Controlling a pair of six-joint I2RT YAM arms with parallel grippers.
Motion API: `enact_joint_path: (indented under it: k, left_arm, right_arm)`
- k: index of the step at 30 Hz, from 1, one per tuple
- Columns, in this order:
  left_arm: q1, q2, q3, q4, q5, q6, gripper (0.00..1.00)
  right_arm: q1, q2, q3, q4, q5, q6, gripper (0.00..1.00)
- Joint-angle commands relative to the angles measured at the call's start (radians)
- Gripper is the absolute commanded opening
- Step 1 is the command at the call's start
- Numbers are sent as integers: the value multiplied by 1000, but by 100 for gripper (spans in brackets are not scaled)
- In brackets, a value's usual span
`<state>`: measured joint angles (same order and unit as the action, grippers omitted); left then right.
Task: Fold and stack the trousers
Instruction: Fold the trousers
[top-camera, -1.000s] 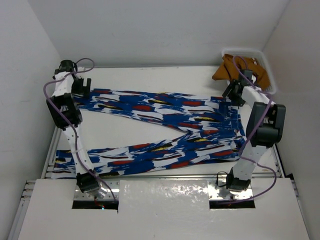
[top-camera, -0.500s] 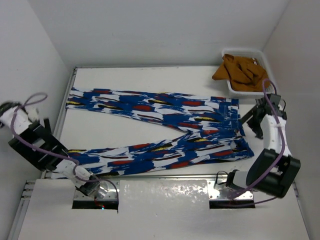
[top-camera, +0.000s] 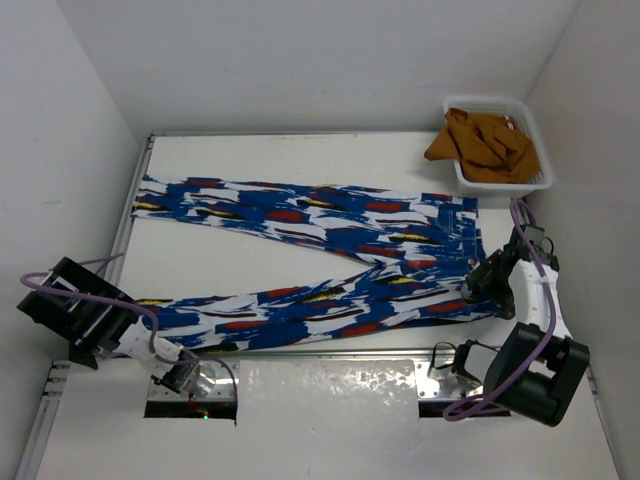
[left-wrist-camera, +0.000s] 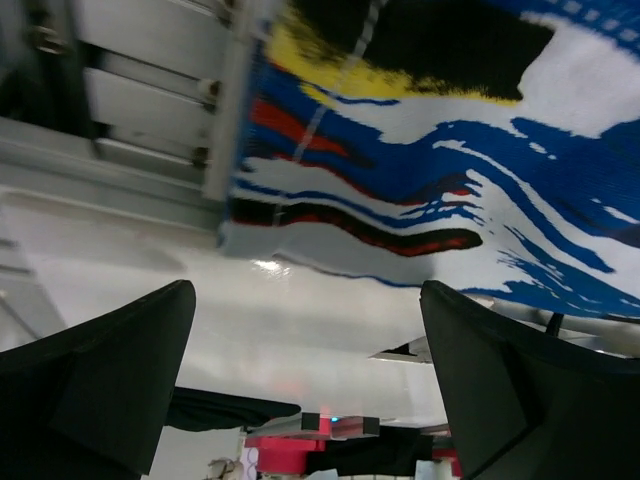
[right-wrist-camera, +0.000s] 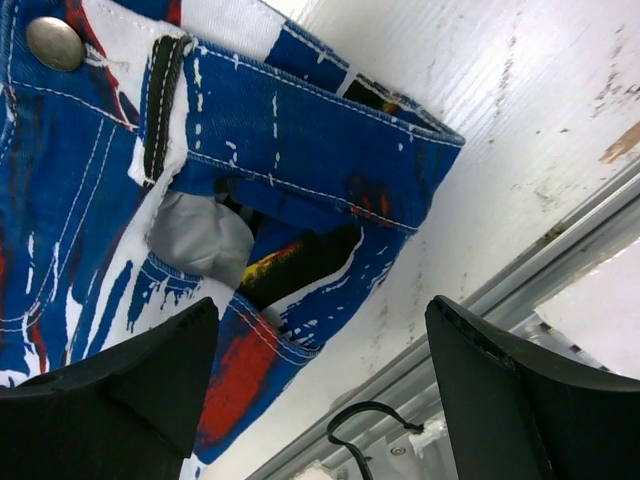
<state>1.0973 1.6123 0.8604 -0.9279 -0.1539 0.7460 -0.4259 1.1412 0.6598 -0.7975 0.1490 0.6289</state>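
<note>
Royal-blue fabric, printed with white, red, yellow and black patches, made up the trousers (top-camera: 330, 265). They lay flat and unfolded on the table (top-camera: 300, 160). The waistband (top-camera: 470, 250) sat near the white basket (top-camera: 540, 182), on the side of it facing the arm bases. Both legs ran away from the basket and spread into an open V. The far leg cuff (top-camera: 150, 190) and the near leg hem (top-camera: 135, 318) lay well apart from the basket.

In the right wrist view, the waistband corner farthest from the basket showed a metal button (right-wrist-camera: 55, 42), white topstitching and a grey pocket lining. The right gripper (right-wrist-camera: 322, 303) hovered over this corner with its fingers wide apart and nothing between them. The left gripper (left-wrist-camera: 308, 300) was at the table corner most distant from the basket. It faced the near leg hem, also spread wide and empty.

This placement probably put one gripper at each end of the near leg, ready to pinch both ends and carry that leg over the far one.

An orange garment (top-camera: 480, 140) filled the basket.
</note>
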Motion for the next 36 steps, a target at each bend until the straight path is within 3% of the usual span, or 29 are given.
enact_joint_path:
  k: [1, 7, 10, 13, 14, 16, 19, 20, 22, 23, 25, 36]
  left_arm:
    - [9, -2, -43, 100, -18, 30, 94]
    - [9, 26, -101, 124, 4, 33, 84]
    - [9, 38, -130, 126, 16, 39, 66]
    - [9, 54, -121, 98, 54, 39, 34]
    - [7, 58, -112, 87, 86, 42, 15]
    - [7, 57, -74, 58, 117, 44, 0]
    - [9, 44, -2, 17, 191, 41, 0]
    - [9, 32, 32, -1, 220, 38, 0]
    - [9, 17, 63, -14, 241, 35, 0]
    - [9, -1, 93, -26, 263, 36, 0]
    - [7, -29, 132, -40, 293, 44, 0]
    - [-39, -26, 494, -209, 393, 30, 0]
  right_arm:
    - [-7, -8, -3, 47, -35, 26, 81]
    - [-7, -30, 8, -46, 50, 54, 82]
    - [-7, -66, -40, -59, 63, 83, 82]
    - [-7, -44, -126, 21, 3, 129, 81]
    - [-7, -34, -161, 44, -3, 138, 80]
    - [-7, 8, -184, 99, 4, 129, 76]
    - [-7, 51, -163, 115, 20, 114, 56]
    - [-7, 51, -155, 110, 21, 114, 43]
    - [-7, 16, -132, 103, 35, 112, 29]
    - [-7, 2, -124, 98, 43, 112, 14]
    - [-7, -33, -88, 86, 58, 101, 0]
    - [-7, -130, 181, -45, 173, -12, 0]
